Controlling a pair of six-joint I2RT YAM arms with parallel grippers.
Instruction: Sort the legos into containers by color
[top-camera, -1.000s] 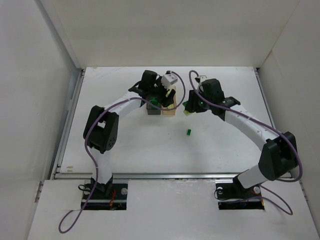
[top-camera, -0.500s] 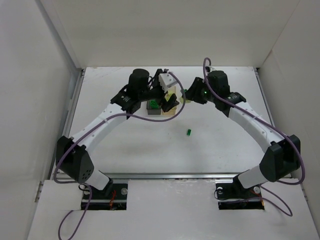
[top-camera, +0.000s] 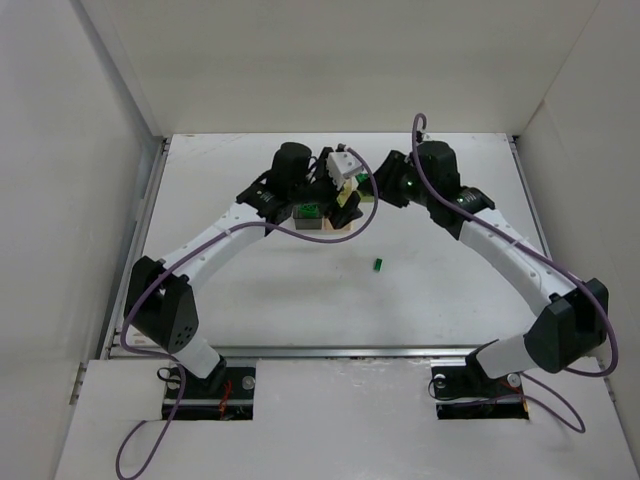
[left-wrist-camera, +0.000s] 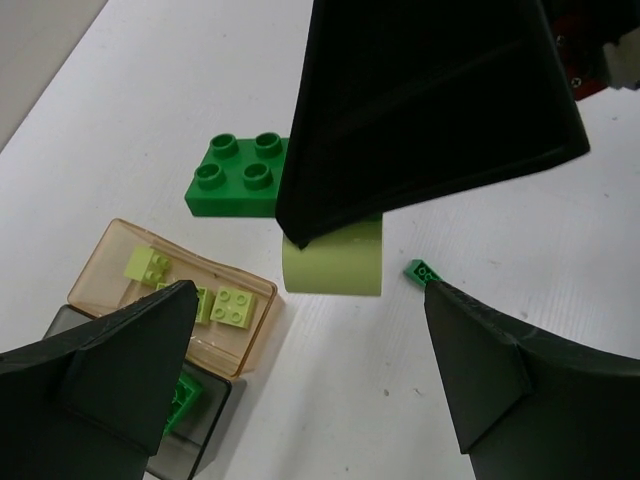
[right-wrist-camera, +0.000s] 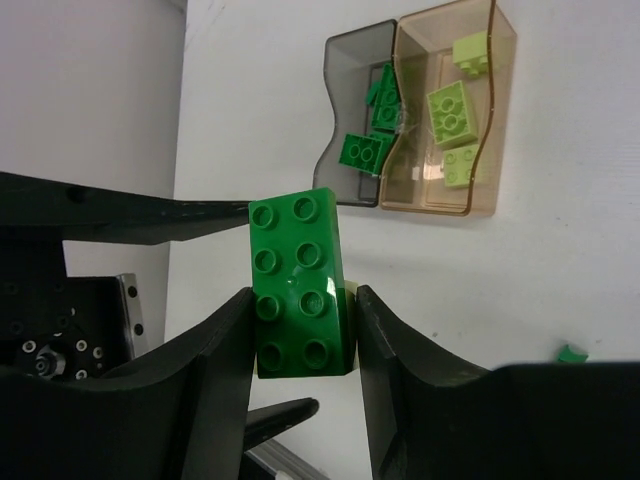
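Note:
My right gripper (right-wrist-camera: 303, 320) is shut on a dark green brick (right-wrist-camera: 298, 280) with a pale yellow-green brick (right-wrist-camera: 348, 292) stuck behind it, held in the air. In the left wrist view the same pair shows as the green brick (left-wrist-camera: 238, 178) over the pale one (left-wrist-camera: 333, 265). My left gripper (left-wrist-camera: 308, 312) is open and empty, above the table beside the boxes. The dark grey box (right-wrist-camera: 350, 75) holds green bricks (right-wrist-camera: 362, 150). The tan box (right-wrist-camera: 425, 45) holds pale yellow-green bricks (right-wrist-camera: 450, 108). A tiny green brick (top-camera: 378, 264) lies loose on the table.
The two boxes stand side by side, touching, the grey box (top-camera: 305, 222) left of the tan box (top-camera: 343, 229). White walls close in the table on the left, back and right. The two grippers are close together above the boxes.
My right gripper has carried the stacked bricks up and left, nearer the boxes. My left arm has stretched out, its gripper staying open over the boxes.

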